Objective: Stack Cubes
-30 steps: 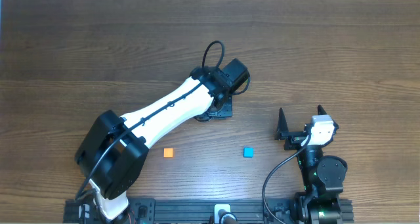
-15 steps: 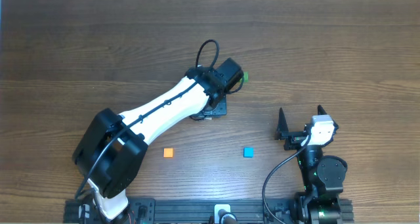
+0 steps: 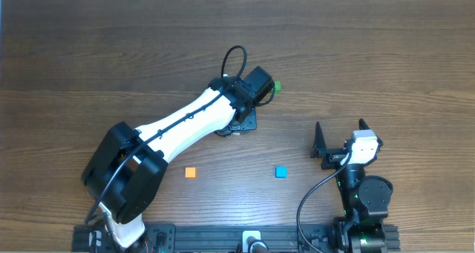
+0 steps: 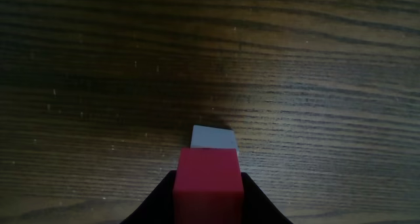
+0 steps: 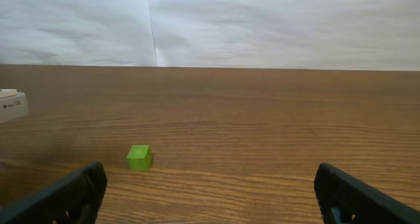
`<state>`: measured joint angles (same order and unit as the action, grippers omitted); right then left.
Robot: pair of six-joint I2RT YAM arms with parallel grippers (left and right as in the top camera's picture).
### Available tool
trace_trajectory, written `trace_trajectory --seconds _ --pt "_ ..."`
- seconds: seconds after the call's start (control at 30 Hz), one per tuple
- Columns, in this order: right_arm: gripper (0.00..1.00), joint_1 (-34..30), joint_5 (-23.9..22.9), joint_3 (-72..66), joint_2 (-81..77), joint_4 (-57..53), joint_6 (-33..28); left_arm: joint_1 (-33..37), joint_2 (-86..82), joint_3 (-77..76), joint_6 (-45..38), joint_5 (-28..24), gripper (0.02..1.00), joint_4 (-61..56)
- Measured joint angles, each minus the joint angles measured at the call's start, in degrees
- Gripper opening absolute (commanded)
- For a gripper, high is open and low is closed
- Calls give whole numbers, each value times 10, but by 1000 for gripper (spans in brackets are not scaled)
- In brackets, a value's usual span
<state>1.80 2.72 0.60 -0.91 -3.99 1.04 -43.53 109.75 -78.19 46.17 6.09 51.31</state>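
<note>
My left gripper [image 4: 208, 179] is shut on a red cube [image 4: 208, 188]. Just past the red cube's far edge a light grey cube [image 4: 214, 137] shows on the wood; I cannot tell whether the two touch. In the top view the left gripper [image 3: 237, 126] sits at the table's middle, and its arm hides both cubes. A green cube [image 3: 277, 86] [image 5: 139, 157] lies just right of the left wrist. An orange cube [image 3: 191, 172] and a blue cube [image 3: 280, 171] lie nearer the front. My right gripper [image 3: 341, 139] [image 5: 209, 175] stands open near its base with nothing between its fingers.
The wooden table [image 3: 386, 53] is bare across the back and the far left. The left arm [image 3: 185, 123] lies slanted from the front left to the middle. A white wall [image 5: 275, 27] rises behind the table's far edge.
The left arm shifted slightly up and to the left early on, uncovering the green cube beside its wrist. It has held still since. The right arm has not moved.
</note>
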Motion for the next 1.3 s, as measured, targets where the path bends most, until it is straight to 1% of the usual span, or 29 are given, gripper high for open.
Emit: trace_trajectory --seconds 0.5,1.3 --pt "991 0 0 0 0 0 0 0 0 0 -1 -14 38 0" --pt "991 0 0 0 0 0 0 0 0 0 -1 -16 51 1"
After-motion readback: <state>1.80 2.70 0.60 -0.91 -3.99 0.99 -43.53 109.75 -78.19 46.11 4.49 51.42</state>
